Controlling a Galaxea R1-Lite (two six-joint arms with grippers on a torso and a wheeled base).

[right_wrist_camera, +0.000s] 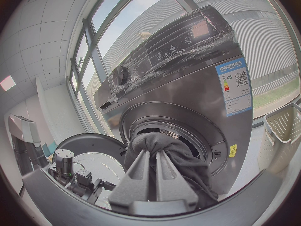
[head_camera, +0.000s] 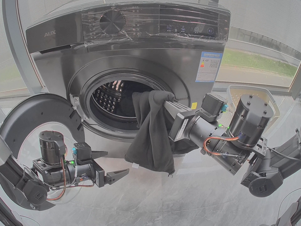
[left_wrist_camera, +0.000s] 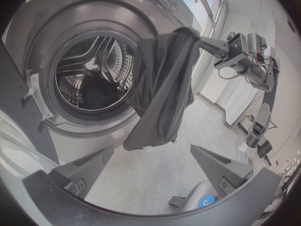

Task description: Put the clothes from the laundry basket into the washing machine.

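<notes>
**Item: dark garment** (head_camera: 150,132). Charcoal-black soft cloth, draped in long folds, with a small white tag (head_camera: 135,165) at the lower hem. It is held up in the air just in front of the washing machine's (head_camera: 125,60) round opening; its upper fold is level with the right edge of the opening and its hem hangs above the floor (head_camera: 156,201).

**Right pincer** (right_wrist_camera: 152,154). The fingers are closed almost together on the top fold of the garment, with cloth bunched over and between them.

**Left pincer** (head_camera: 117,162). It is held low beside the open door (head_camera: 34,116), its fingers spread wide with nothing between them.

**Washing machine.** A dark grey front-loader whose control panel and dial (head_camera: 112,21) are covered in clear film. A perforated steel drum (head_camera: 108,99) is seen inside. The door is swung fully to the robot's left, and a blue-edged label (head_camera: 209,66) is fixed to the upper right of the front.

**Laundry basket** (right_wrist_camera: 282,135). Pale perforated plastic, stood on the floor to the right of the machine (partly hidden behind the right arm in the head view).

**Surroundings.** The floor is of glossy pale grey stone-patterned tile. Tall windows (head_camera: 260,32) are set behind the machine, and grass is seen outside.
</notes>
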